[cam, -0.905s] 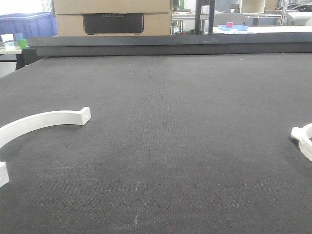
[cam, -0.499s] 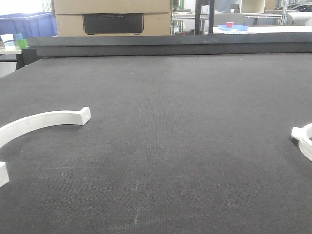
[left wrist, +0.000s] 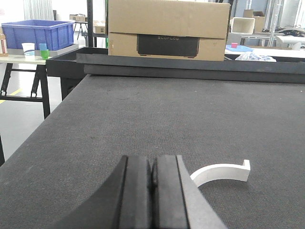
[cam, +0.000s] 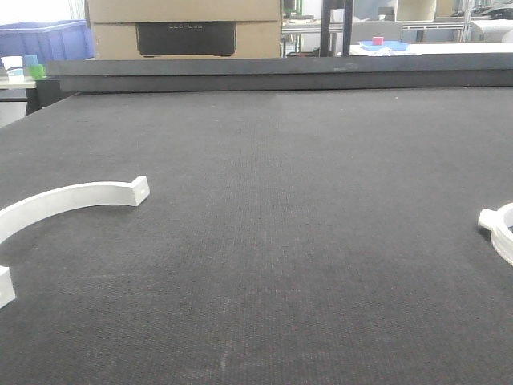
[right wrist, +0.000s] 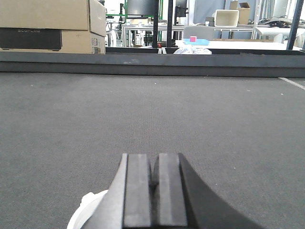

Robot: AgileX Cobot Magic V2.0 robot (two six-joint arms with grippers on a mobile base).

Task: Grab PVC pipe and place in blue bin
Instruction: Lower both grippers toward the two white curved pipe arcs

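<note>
No PVC pipe shows in any view. The blue bin [cam: 44, 40] stands on a side table beyond the far left corner of the black mat, and it also appears in the left wrist view as the blue bin [left wrist: 38, 34]. My left gripper [left wrist: 152, 162] is shut with nothing between its pads, well above the mat. My right gripper [right wrist: 153, 160] is likewise shut and empty. Neither gripper appears in the front view.
A white curved bracket [cam: 72, 196] lies at the mat's left, another white bracket [cam: 501, 228] at the right edge. A cardboard box [cam: 184, 28] sits behind the raised black rim [cam: 280, 76]. Small cups [cam: 34, 68] stand near the bin. The mat's left edge [left wrist: 28, 143] drops to the floor.
</note>
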